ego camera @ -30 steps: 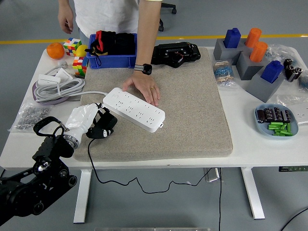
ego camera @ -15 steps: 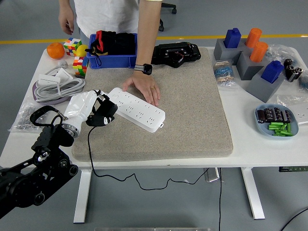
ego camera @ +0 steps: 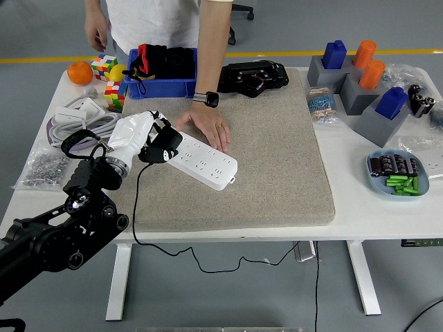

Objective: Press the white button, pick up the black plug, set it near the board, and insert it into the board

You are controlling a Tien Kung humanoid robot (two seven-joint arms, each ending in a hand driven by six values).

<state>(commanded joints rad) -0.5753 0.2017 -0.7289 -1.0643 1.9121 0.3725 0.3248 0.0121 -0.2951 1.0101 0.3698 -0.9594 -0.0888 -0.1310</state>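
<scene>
At lower left, the robot's black left arm ends in a white-wrapped left hand (ego camera: pixel 136 131) whose fingers are curled around the black plug (ego camera: pixel 160 146), its thin black cord (ego camera: pixel 136 207) trailing off the table's near edge. Since a second ago the plug has risen up-frame and now overlaps the left end of the white power strip (ego camera: pixel 199 157) on the beige felt mat (ego camera: pixel 277 166), so insertion looks close. Just beyond, a person's hand (ego camera: pixel 208 126) steadies the strip. The plug's prongs and target socket are hidden.
</scene>
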